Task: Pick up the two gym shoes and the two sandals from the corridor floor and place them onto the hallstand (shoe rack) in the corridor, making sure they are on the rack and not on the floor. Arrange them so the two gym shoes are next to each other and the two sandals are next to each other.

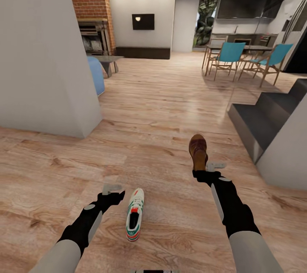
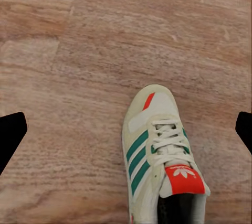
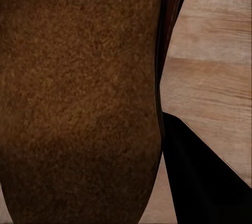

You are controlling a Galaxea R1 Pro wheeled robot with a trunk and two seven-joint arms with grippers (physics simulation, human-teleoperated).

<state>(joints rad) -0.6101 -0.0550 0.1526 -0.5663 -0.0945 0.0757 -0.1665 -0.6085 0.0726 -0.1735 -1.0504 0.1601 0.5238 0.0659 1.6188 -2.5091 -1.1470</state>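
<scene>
Gym shoe (image 1: pixel 135 214): white w/ green side stripes, red-orange tongue tab, dark lining. Lies flat on wood-plank floor (image 1: pixel 162 107), sole down, toe pointing away from robot. Sandal (image 1: pixel 198 151): dark brown leather, raised off floor, toe end forward.

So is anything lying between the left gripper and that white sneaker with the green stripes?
Nothing visible. The left gripper hovers open just beside the white green-striped sneaker, and only bare wood-plank floor shows between its fingertips and the shoe. The brown leather sandal is off at the right gripper, well clear.
</scene>
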